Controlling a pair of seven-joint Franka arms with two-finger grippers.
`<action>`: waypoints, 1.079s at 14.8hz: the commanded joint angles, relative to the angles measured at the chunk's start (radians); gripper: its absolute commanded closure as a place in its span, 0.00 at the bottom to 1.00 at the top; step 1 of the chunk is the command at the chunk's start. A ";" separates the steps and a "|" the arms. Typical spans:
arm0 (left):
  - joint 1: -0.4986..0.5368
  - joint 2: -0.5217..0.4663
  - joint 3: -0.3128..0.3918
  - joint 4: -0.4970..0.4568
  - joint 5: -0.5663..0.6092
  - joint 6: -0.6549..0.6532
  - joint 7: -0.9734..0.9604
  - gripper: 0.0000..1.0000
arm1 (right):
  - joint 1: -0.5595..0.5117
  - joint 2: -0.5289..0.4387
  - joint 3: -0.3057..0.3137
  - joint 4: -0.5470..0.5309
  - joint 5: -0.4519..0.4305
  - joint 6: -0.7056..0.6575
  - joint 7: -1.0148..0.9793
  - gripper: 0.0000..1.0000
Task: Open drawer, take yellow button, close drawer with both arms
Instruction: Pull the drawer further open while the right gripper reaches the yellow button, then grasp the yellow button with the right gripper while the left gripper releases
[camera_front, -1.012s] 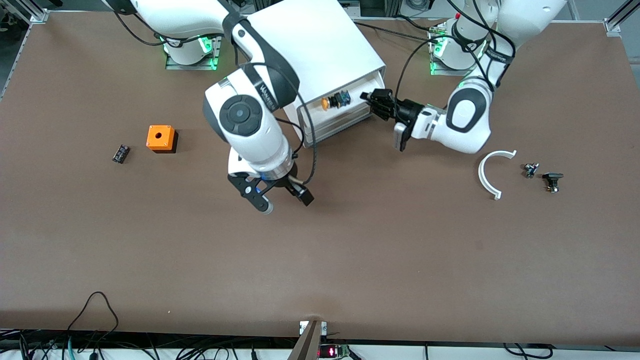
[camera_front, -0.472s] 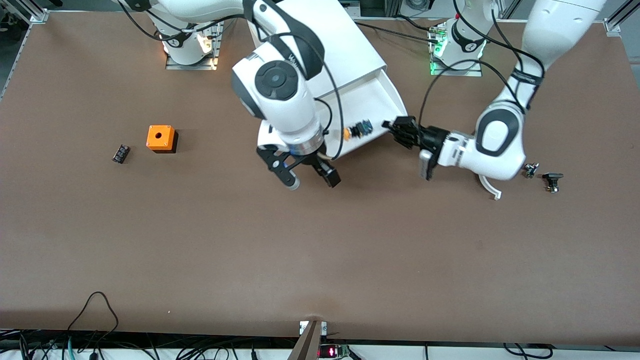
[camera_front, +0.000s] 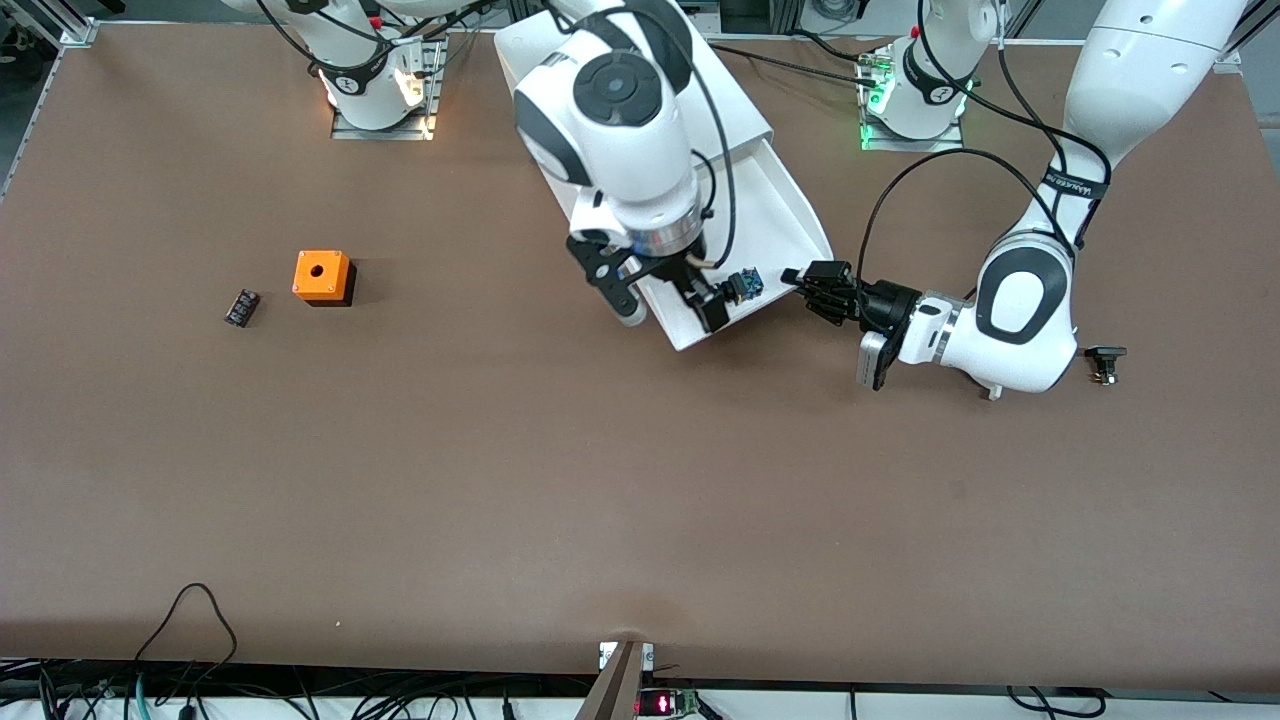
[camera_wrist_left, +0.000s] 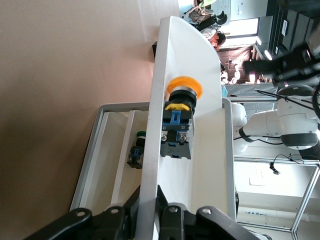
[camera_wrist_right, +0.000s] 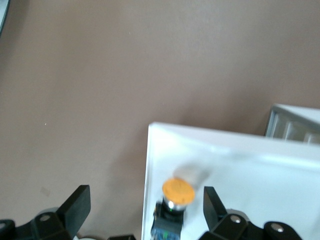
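Note:
The white drawer (camera_front: 770, 200) stands pulled out of the white cabinet (camera_front: 735, 110). The button (camera_front: 742, 286), orange cap on a black and blue body, lies in the drawer near its front wall. My left gripper (camera_front: 806, 282) is shut on the drawer's front wall; the left wrist view shows its fingers (camera_wrist_left: 172, 212) clamped on the wall, with the button (camera_wrist_left: 178, 125) in the drawer (camera_wrist_left: 207, 150). My right gripper (camera_front: 672, 315) is open above the drawer's front corner. In the right wrist view the button (camera_wrist_right: 176, 199) lies between its spread fingers (camera_wrist_right: 75, 205).
An orange cube (camera_front: 321, 275) with a round hole and a small black part (camera_front: 241, 306) lie toward the right arm's end. A black part (camera_front: 1104, 362) lies toward the left arm's end. Another small part (camera_wrist_left: 136, 152) sits in the cabinet under the drawer.
The left gripper has pulled the drawer out toward the front camera. The right gripper has moved from over the bare table to above the drawer's front corner and the button.

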 joint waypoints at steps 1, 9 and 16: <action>0.007 0.014 -0.003 0.033 0.049 0.015 -0.002 0.01 | 0.038 0.016 -0.014 0.040 0.010 -0.012 0.070 0.00; 0.055 0.005 -0.003 0.172 0.174 -0.119 -0.173 0.00 | 0.105 0.088 -0.016 0.038 0.004 0.080 0.199 0.00; 0.099 -0.006 -0.002 0.402 0.374 -0.313 -0.414 0.00 | 0.116 0.125 -0.016 0.037 -0.011 0.100 0.193 0.14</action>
